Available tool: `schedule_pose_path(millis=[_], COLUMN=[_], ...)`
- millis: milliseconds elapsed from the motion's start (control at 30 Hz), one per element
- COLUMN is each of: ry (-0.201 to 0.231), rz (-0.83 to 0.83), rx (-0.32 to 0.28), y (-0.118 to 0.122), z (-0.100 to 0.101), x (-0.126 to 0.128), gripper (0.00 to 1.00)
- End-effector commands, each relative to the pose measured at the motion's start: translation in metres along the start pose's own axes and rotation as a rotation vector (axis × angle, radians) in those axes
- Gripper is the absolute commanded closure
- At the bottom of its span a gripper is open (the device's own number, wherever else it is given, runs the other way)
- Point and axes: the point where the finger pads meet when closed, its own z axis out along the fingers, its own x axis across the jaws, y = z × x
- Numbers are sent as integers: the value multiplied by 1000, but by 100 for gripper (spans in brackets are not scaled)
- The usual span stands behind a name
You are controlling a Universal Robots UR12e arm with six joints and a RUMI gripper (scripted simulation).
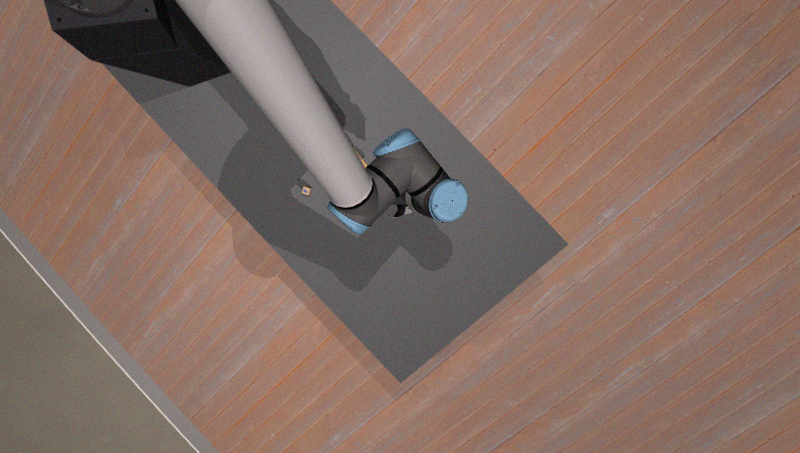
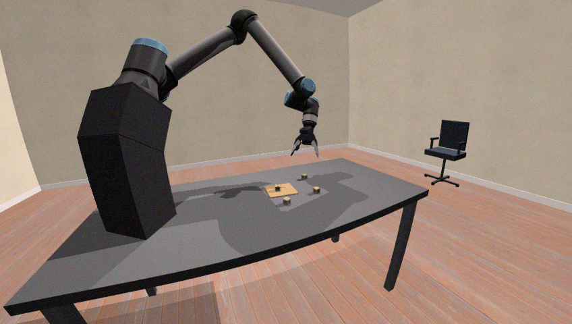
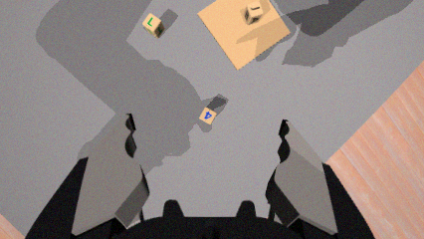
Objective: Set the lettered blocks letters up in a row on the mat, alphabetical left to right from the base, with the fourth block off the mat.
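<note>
The gripper (image 2: 305, 155) (image 3: 208, 119) is open and empty, high above the table. A block with a blue mark like a 4 or an A (image 2: 304, 176) (image 3: 207, 116) shows between the fingertips in the wrist view, far below them. A block with a green L-like letter (image 2: 316, 190) (image 3: 153, 24) lies off the mat. A block with a dark J-like mark (image 2: 277, 187) (image 3: 254, 13) stands on the orange mat (image 2: 289, 192) (image 3: 234, 52). Another block (image 1: 306, 191) (image 2: 287, 200) lies off the mat; its top mark is unreadable. The arm hides the other blocks in the top view.
The grey table (image 1: 426, 314) (image 2: 192, 240) carries everything. The robot's black pedestal (image 1: 134, 50) (image 2: 124, 168) stands at one end. The arm's shadow crosses the table near the blocks. An office chair (image 2: 445, 152) stands on the floor beyond the table.
</note>
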Motion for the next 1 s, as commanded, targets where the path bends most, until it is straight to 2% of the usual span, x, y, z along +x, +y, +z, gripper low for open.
schedule_pose_path(millis=[0, 733, 867, 967], ry=[-3, -3, -2, -2], rz=[-3, -3, -1, -1], rx=[-2, -2, -1, -1], y=[3, 3, -9, -29], z=[-2, -2, 4, 17], x=[0, 0, 2, 7], gripper=[0, 0, 0, 0])
